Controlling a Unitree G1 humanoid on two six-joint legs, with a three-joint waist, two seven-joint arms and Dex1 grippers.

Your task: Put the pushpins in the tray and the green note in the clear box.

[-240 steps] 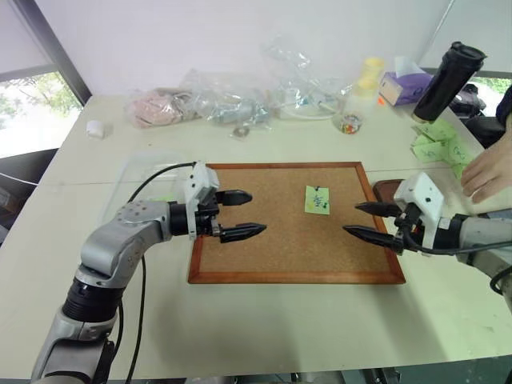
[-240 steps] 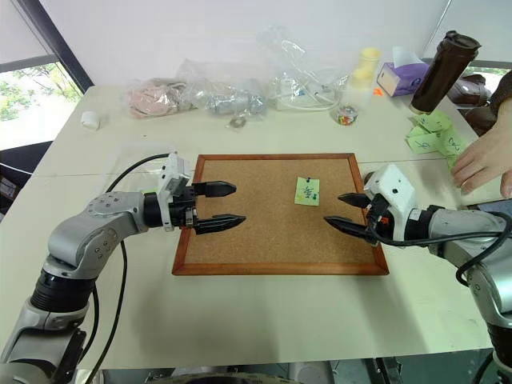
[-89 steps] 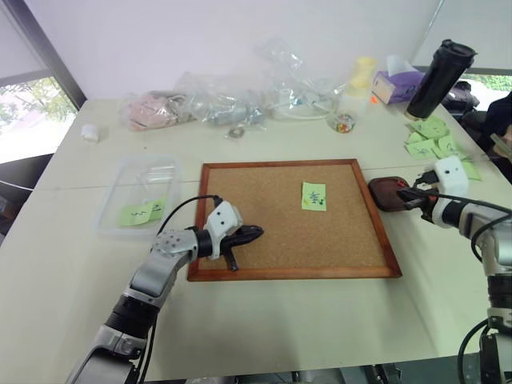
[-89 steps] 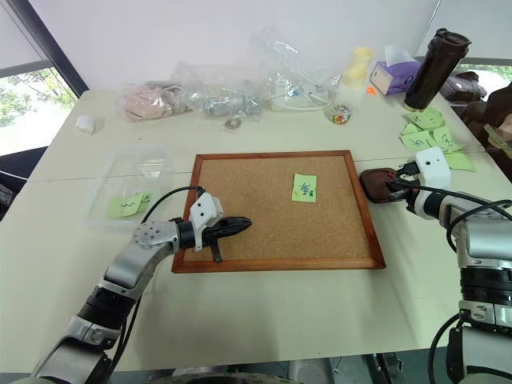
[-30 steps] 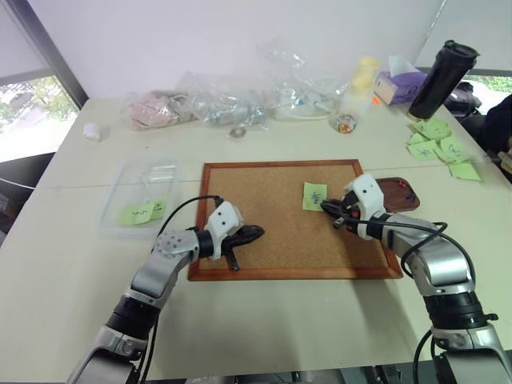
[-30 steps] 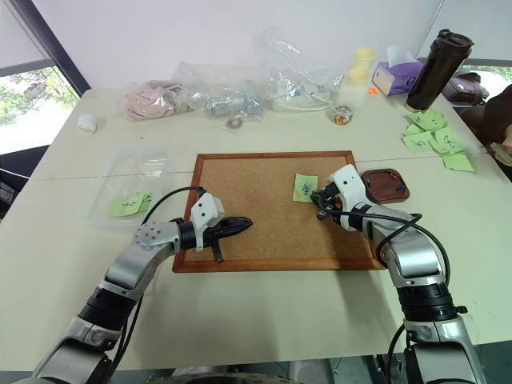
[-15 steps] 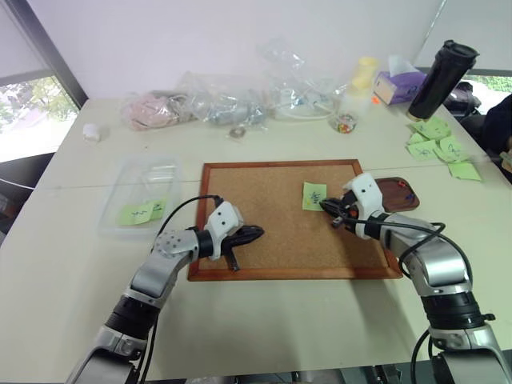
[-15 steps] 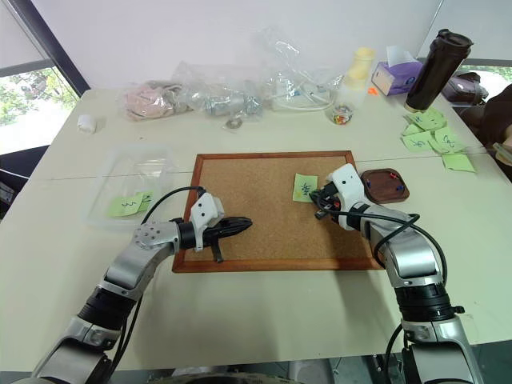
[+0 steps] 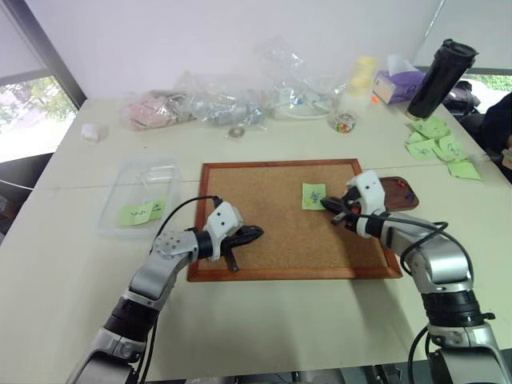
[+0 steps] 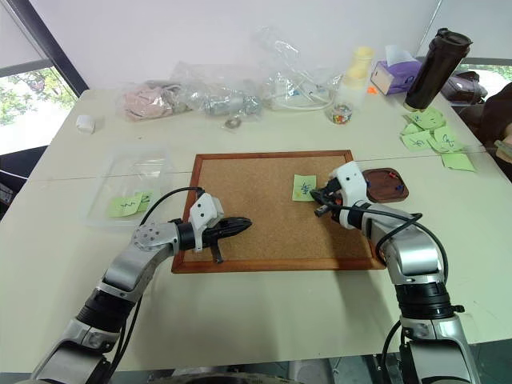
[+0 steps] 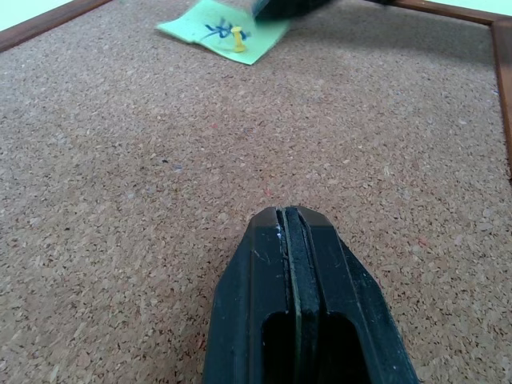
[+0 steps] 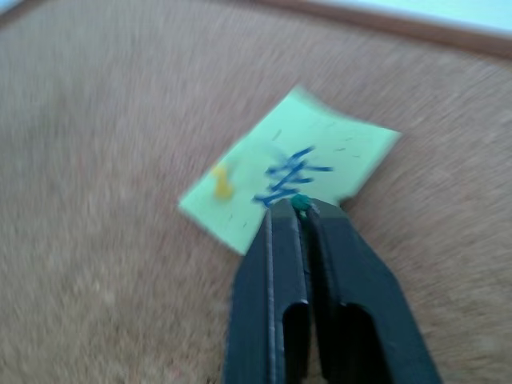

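The green note (image 9: 314, 195) lies on the corkboard, with a yellow pushpin (image 12: 221, 182) stuck in it. My right gripper (image 9: 326, 206) is at the note's right edge, shut on a small green pushpin (image 12: 300, 203) held at its tips. Right of the board sits the dark reddish tray (image 10: 396, 190) with a couple of pins in it. The clear box (image 9: 148, 178) stands left of the board and holds two green notes (image 9: 142, 212). My left gripper (image 9: 254, 234) is shut and empty, low over the board's near left part.
The wood-framed corkboard (image 9: 280, 232) fills the table's middle. Clear plastic bags (image 9: 232, 104) and a small jar (image 9: 346, 122) line the far edge. A dark bottle (image 9: 444, 76), a tissue box (image 9: 400, 84) and loose green notes (image 9: 438, 144) sit at the far right.
My right gripper has closed its fingers at the note's edge and come down a little. The left arm has come down and shut its gripper.
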